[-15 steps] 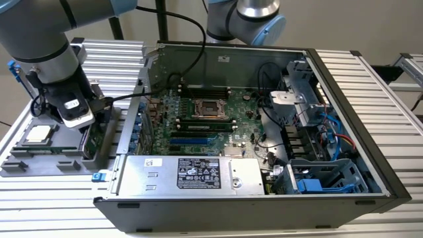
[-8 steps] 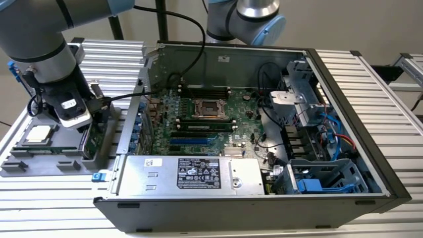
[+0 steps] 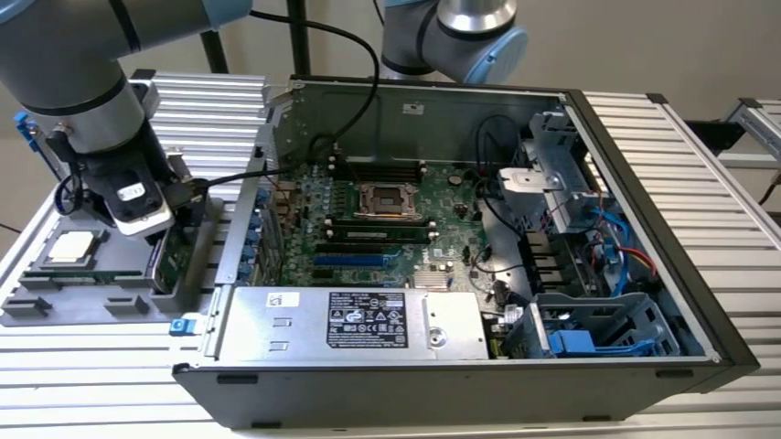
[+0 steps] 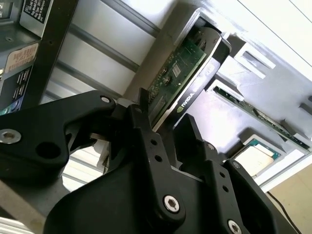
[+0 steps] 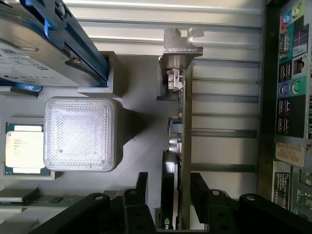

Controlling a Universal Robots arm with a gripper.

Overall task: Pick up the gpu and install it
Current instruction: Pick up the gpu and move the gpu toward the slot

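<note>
gpu (image 5: 178, 146): stands on its long edge in a slot of the grey holder tray (image 5: 136, 97), silver bracket (image 5: 180, 44) at the end away from the claw. In the exterior view the tray sits on the slatted desk (image 3: 683, 137) at the exterior view's left of the open computer case (image 3: 635, 183); card not in the case.

Claw (image 5: 168, 178): spread, straddling the card, one finger (image 5: 142, 183) on the cooler side, the other (image 5: 197, 183) on the board side. A gap shows between the cooler-side finger and the card, so no pinch. Second wrist view agrees: green board (image 4: 180, 73) and black cooler run between the two black fingers.

Around it, same tray: square CPU chip (image 5: 22, 148) in its own recess, translucent white block (image 5: 80, 134) between chip and card, hard drive (image 5: 39, 44) with blue frame propped in a further pocket, well apart from the card.

Case: lies on its side, cover off, motherboard (image 3: 366, 229) exposed, power supply (image 3: 354, 320) along the near wall. Rear port panel (image 5: 287, 97) faces the tray, just beside the card.
</note>
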